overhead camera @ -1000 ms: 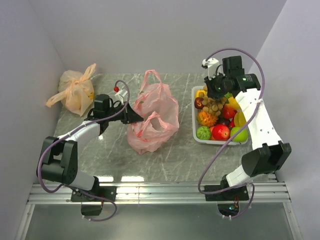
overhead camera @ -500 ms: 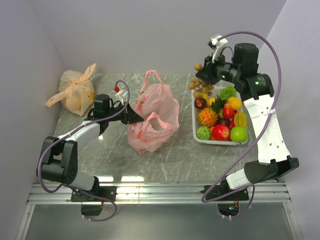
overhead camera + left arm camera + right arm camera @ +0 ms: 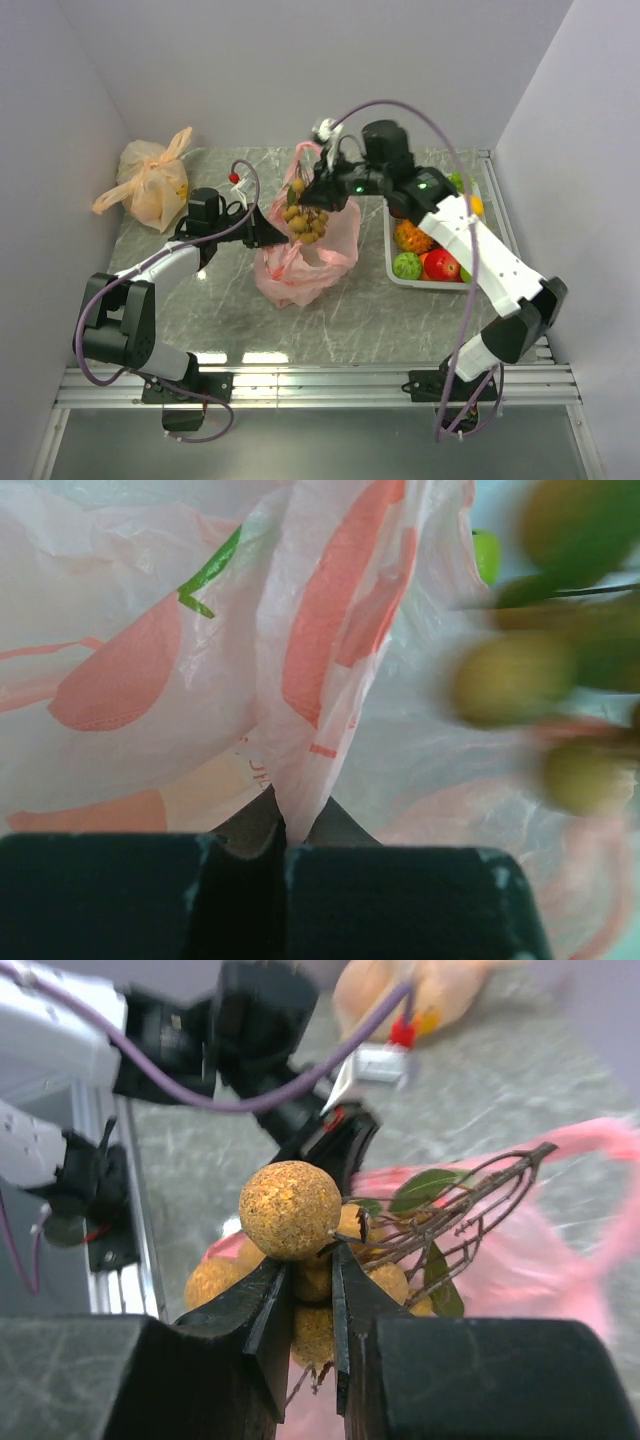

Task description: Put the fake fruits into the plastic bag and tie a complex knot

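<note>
The pink plastic bag (image 3: 318, 232) lies open in the middle of the table. My left gripper (image 3: 278, 235) is shut on the bag's left rim (image 3: 300, 780) and holds it up. My right gripper (image 3: 320, 192) is shut on a bunch of brown longans (image 3: 303, 216) on twigs with green leaves, held in the air over the bag's mouth. In the right wrist view the jaws (image 3: 312, 1285) pinch one longan (image 3: 313, 1282) of the bunch, with the bag (image 3: 560, 1260) below. More fake fruits (image 3: 432, 250) lie in the white basket (image 3: 392, 262) at the right.
A pale orange knotted bag (image 3: 152, 182) sits at the back left corner. Walls close in the table at the left, back and right. The metal rail (image 3: 320, 385) runs along the near edge.
My right gripper lifted the longan bunch out of the basket and carried it left, to above the pink bag. The left gripper has kept its hold on the bag's rim.
</note>
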`<act>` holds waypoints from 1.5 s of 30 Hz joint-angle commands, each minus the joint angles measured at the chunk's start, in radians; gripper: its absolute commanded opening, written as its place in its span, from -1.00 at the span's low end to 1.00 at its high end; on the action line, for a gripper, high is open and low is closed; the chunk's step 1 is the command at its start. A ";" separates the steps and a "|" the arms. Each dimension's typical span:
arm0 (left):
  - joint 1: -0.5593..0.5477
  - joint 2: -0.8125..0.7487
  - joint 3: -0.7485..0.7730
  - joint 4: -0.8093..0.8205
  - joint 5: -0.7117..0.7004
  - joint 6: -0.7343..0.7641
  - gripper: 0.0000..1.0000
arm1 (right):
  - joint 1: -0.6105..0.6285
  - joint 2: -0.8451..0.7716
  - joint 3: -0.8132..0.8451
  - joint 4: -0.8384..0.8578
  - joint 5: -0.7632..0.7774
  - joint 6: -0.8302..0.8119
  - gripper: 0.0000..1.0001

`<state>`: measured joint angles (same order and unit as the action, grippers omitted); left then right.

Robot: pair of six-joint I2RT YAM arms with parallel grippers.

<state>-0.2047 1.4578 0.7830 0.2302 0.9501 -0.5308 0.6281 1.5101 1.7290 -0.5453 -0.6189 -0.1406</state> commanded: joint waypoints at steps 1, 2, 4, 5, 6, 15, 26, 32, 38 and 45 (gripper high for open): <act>-0.001 0.001 0.033 0.064 0.052 -0.024 -0.99 | 0.042 0.053 -0.071 0.055 -0.001 0.003 -1.00; 0.002 0.001 0.032 0.072 0.056 -0.035 -0.99 | 0.048 0.064 -0.081 0.048 0.025 -0.001 -1.00; 0.005 -0.002 0.029 0.089 0.070 -0.043 -0.99 | 0.061 0.084 -0.091 0.038 0.053 -0.001 -0.88; 0.008 -0.002 0.025 0.095 0.075 -0.047 -0.99 | 0.062 0.087 -0.089 0.036 0.064 0.004 -0.32; 0.010 -0.002 0.021 0.104 0.082 -0.049 -0.99 | 0.061 0.096 -0.066 0.027 0.071 0.007 0.03; 0.019 -0.001 0.012 0.112 0.090 -0.054 -0.99 | 0.041 0.041 0.092 -0.074 0.030 0.029 0.66; 0.044 -0.013 0.047 0.031 0.107 0.014 -0.99 | -0.401 -0.041 0.073 -0.287 -0.004 -0.029 0.66; 0.044 0.007 0.056 0.014 0.108 0.023 -0.99 | -0.800 -0.040 0.092 -0.518 0.090 -0.142 0.67; 0.044 0.027 0.079 -0.032 0.096 0.055 -0.99 | -1.105 0.039 0.102 -0.718 0.053 -0.270 0.66; 0.044 0.006 0.062 -0.052 0.078 0.068 -0.99 | -1.173 0.116 -0.011 -0.809 0.123 -0.358 0.68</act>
<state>-0.1631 1.4860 0.8268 0.1848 1.0233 -0.4908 -0.5499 1.6169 1.7668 -1.2591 -0.5201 -0.4305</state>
